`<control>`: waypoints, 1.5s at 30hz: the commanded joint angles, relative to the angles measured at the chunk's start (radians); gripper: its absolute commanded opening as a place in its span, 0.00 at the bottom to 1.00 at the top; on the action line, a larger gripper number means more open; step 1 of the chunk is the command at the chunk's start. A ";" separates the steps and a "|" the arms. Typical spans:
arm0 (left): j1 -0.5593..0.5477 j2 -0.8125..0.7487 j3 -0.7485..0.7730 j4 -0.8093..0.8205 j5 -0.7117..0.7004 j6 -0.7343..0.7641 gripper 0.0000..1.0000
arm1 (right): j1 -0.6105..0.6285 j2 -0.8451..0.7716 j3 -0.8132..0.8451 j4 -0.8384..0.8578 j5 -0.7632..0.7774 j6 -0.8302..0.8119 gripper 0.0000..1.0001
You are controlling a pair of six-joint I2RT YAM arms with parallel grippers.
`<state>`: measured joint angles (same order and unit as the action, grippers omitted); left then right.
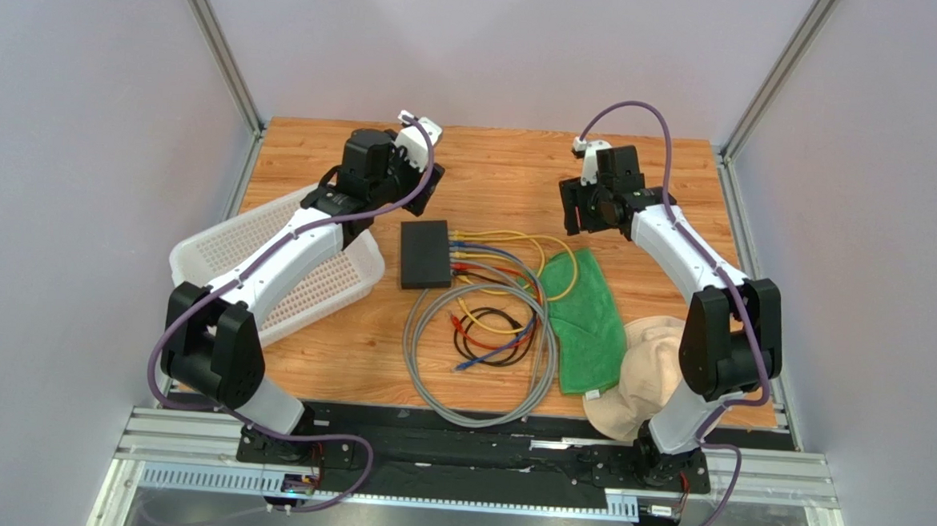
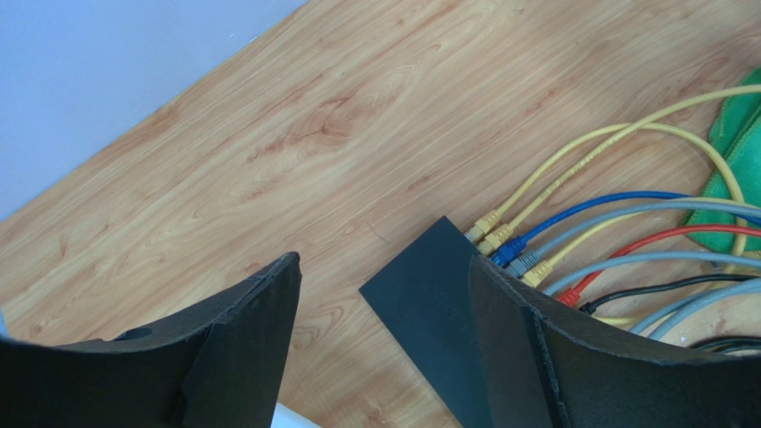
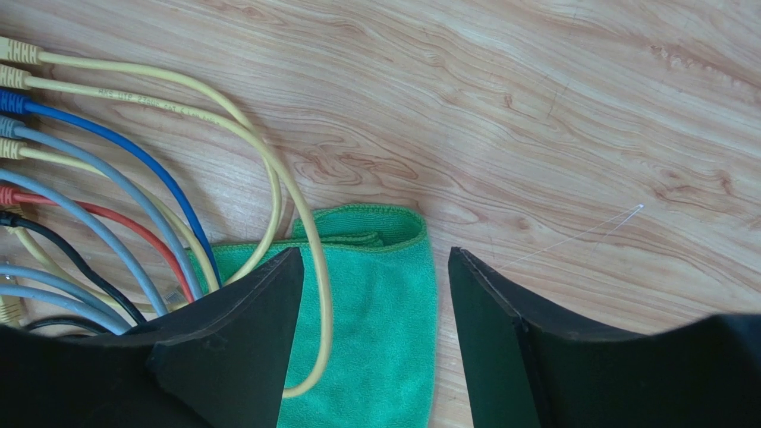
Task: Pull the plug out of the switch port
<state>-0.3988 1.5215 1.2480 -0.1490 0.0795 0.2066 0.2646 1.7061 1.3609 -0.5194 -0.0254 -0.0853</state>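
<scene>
Status: left gripper (image 2: 382,266) jaws wide, empty, hovering just beyond switch (image 1: 426,254) far edge, probably positioned to brace it | right gripper (image 3: 375,257) jaws wide, empty, right of switch over green cloth (image 3: 380,294), facing cables (image 1: 491,327) for the pull | plugs (image 2: 505,245) seated in switch right-edge ports.

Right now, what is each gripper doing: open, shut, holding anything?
Left gripper: jaws open, holding nothing.
Right gripper: jaws open, holding nothing.
</scene>
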 commanded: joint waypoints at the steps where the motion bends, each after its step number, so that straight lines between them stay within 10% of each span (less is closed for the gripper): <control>1: 0.000 -0.061 -0.009 -0.018 0.058 -0.001 0.80 | 0.028 0.027 0.038 0.041 0.016 0.016 0.66; 9: 0.012 -0.004 0.151 -0.378 0.000 0.132 0.83 | 0.076 0.118 0.148 -0.014 -0.030 -0.060 0.65; 19: 0.342 -0.188 -0.021 -0.526 -0.067 0.341 0.71 | 0.165 0.125 0.098 0.033 0.013 -0.028 0.61; 22: 0.437 -0.213 -0.086 -0.642 -0.099 0.465 0.00 | 0.177 0.133 0.109 0.022 0.004 -0.037 0.61; 30: 0.586 -0.047 -0.096 -0.549 -0.112 0.435 0.00 | 0.179 0.187 0.165 0.004 0.005 -0.030 0.60; 38: 0.404 0.233 0.126 -0.615 0.065 0.422 0.00 | 0.179 0.164 0.149 0.021 0.024 -0.054 0.59; 45: 0.379 0.558 0.399 -0.609 -0.133 0.251 0.00 | 0.196 0.101 0.069 0.068 0.096 -0.102 0.60</control>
<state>-0.0601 1.9331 1.4864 -0.7704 0.0566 0.5838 0.4473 1.8915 1.4673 -0.5110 0.0093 -0.1417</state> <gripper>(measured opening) 0.007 0.596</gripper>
